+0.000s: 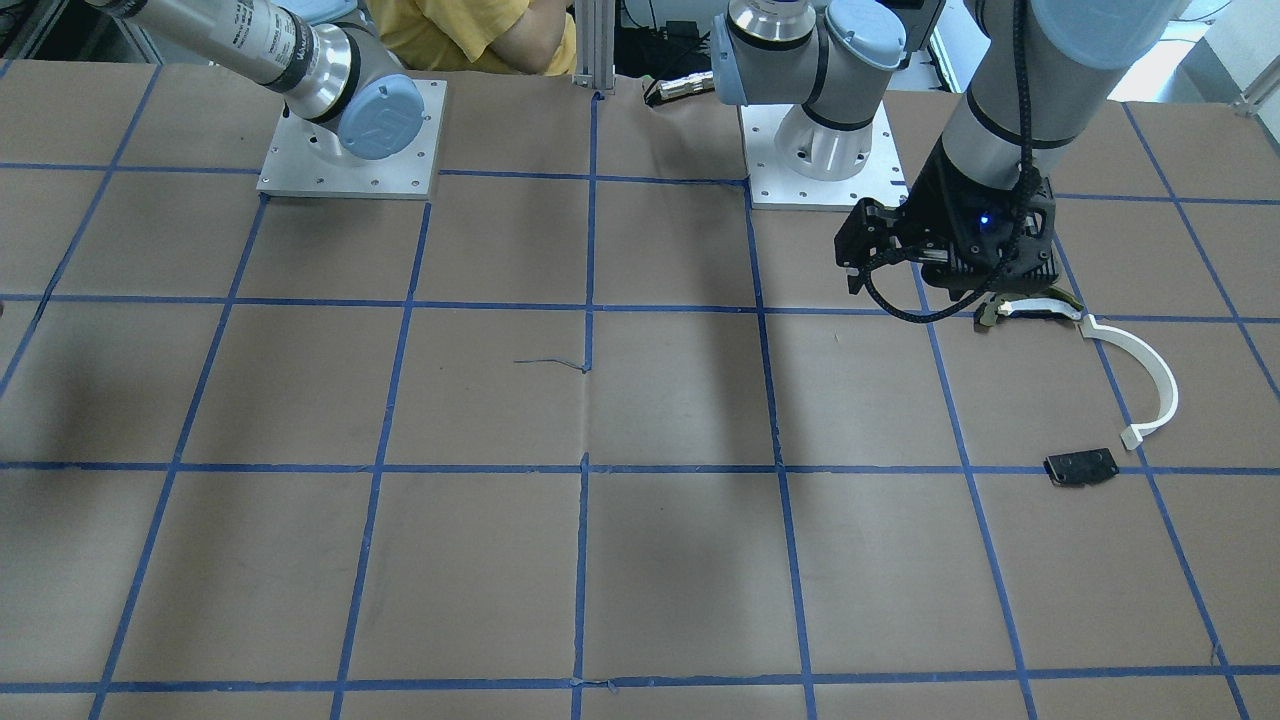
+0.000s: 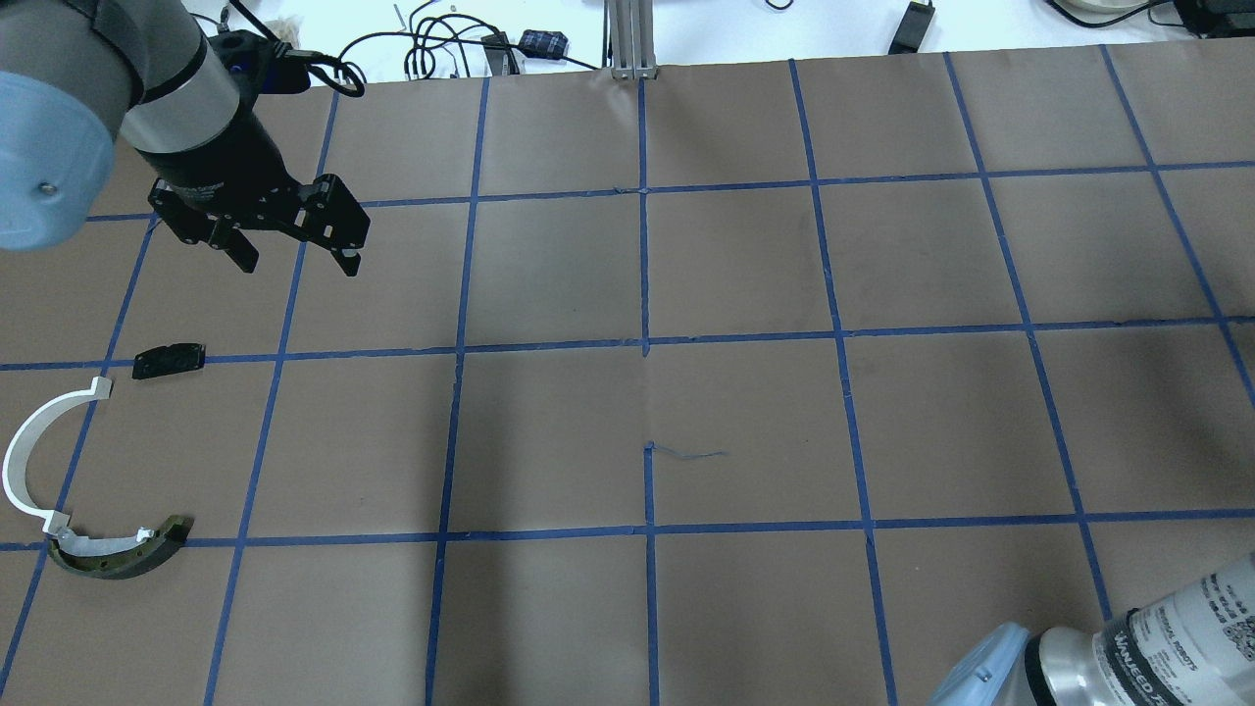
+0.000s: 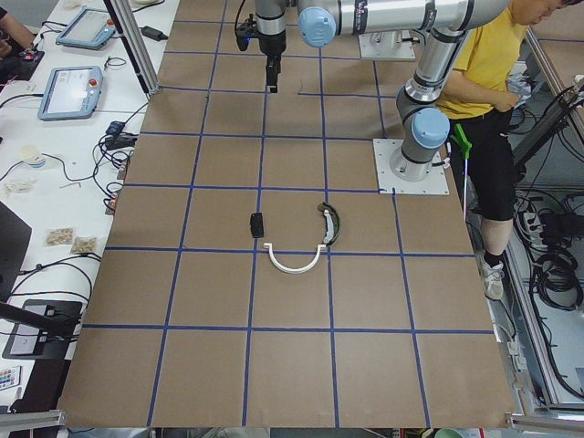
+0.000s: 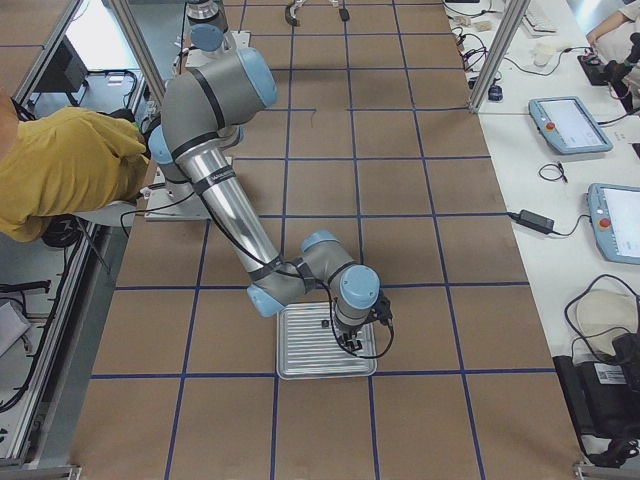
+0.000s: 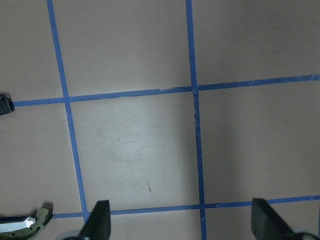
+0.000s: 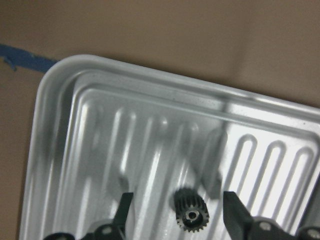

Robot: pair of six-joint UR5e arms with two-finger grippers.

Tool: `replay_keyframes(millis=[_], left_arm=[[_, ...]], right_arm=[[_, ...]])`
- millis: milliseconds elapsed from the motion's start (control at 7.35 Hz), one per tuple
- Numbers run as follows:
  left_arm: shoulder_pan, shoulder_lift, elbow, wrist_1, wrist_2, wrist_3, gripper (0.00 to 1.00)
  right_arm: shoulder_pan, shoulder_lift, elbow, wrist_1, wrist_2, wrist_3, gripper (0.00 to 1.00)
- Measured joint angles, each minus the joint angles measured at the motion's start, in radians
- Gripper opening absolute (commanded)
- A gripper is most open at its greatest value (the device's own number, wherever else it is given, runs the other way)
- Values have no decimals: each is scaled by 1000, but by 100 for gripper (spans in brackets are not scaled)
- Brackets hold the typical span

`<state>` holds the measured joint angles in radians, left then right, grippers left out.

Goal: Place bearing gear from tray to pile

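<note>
- We are counting 1 gear [image 6: 191, 216]: small, black and toothed, lying flat on the ribbed floor of the 1 tray [image 4: 300, 352].
- The right gripper [image 6: 177, 201] is hanging low over the tray with its 2 fingers spread wide. The gear is sitting in the gap between them, and neither finger is touching it.
- We are finding the pile [image 3: 294, 268] at the other end of the table [image 2: 745, 422], well apart from the tray, and it is holding 3 parts.
- The 3 parts are 1 white arc [image 2: 22, 453], 1 dark curved piece [image 2: 118, 557] with a yellowish edge, and 1 flat black plate [image 2: 169, 360].
- The arc and the curved piece are meeting end to end. The plate is lying alone, near the arc's other end.
- The left gripper [image 2: 297, 261] is hovering above bare table near the plate, its 2 fingers parted and gripping nothing.
</note>
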<state>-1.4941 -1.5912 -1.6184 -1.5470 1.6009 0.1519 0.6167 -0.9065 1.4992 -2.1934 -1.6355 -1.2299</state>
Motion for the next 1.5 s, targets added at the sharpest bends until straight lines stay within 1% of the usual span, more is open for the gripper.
replay_keyframes(millis=[136,272,408,544,817,1089,1225,1361,1497], left_arm=[[0,0,0,1,0,0,100],[0,0,0,3,0,0,100],[0,0,0,6,0,0,100],[1,0,0,7,0,0,100],[1,0,0,7,0,0,100],[1,0,0,7,1,1,100],[1,0,0,7,1,0,100],[1,0,0,7,0,0,100],[1,1,0,7,0,1,100]], right_arm=[[0,5,-8,1,-7,0,58],[0,8,-12,3,-15,0,40],[0,10,-13,5,-19,0,35],[0,10,-14,7,-21,0,23],[-2,11,-16,9,-21,0,2],[-1,-8,-17,15,-22,6,0],[10,-45,-12,34,-23,30,0],[48,-104,-4,76,-22,80,0],[127,-171,15,133,-18,157,0]])
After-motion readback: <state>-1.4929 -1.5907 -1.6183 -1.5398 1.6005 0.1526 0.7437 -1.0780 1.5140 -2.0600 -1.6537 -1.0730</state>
